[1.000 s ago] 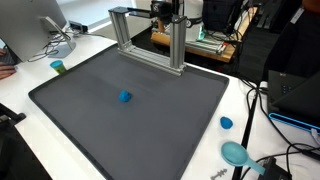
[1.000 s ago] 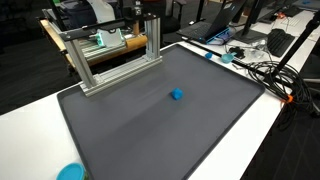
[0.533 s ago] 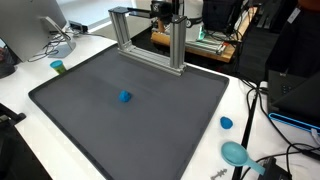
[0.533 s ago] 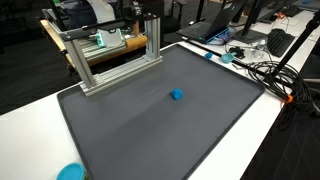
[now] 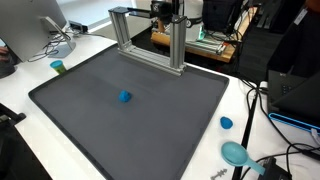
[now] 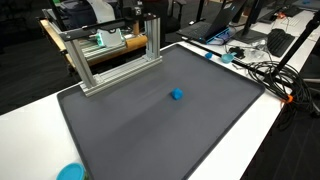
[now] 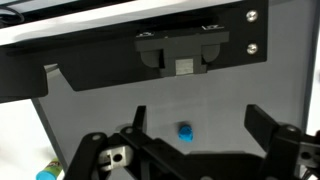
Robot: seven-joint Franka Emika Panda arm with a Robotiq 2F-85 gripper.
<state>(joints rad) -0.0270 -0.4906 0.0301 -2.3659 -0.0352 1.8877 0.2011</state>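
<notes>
**Q:** Where does the block (image 5: 125,96) lie?
**A:** On the mat (image 5: 150,140), near its middle. It is well apart from the frame (image 5: 148,38), which stands along the mat's far edge in both exterior views.
**Q:** What lies off the mat?
**A:** On the table (image 5: 236,95), a cap (image 5: 226,123) lies just beside one mat edge. A cup (image 5: 58,67) stands near the opposite edge.

A white table (image 5: 15,95) is carrying a big dark grey mat (image 5: 150,135). A little blue block (image 5: 125,97) is sitting on the mat, near its middle. A metal frame (image 5: 178,45) is standing at one edge of the mat. A small blue cap (image 5: 226,123), a round teal thing (image 5: 236,153) and a little green cup (image 5: 58,67) are sitting on the white part beside the mat.
</notes>
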